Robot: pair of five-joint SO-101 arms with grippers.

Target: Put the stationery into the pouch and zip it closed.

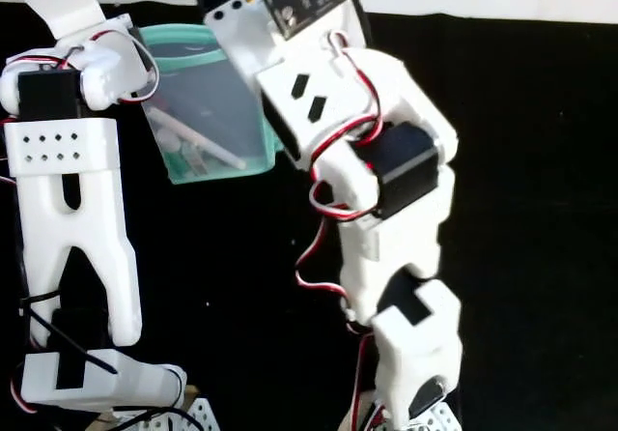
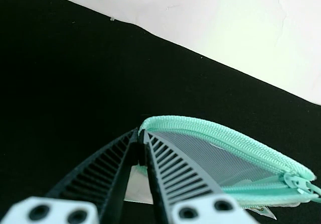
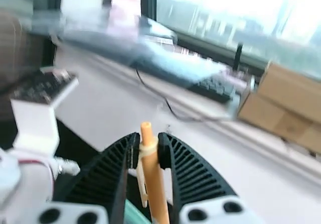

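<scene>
Honestly, slim orange pen clamped in right gripper might miss: left gripper pinches mint-green mesh pouch by one edge.

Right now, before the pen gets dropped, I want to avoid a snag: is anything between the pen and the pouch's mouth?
Nothing visible blocks it. The right gripper holds the pen, and the left gripper pinches the pouch at one end of its unzipped mouth. A white pen already lies inside.
</scene>
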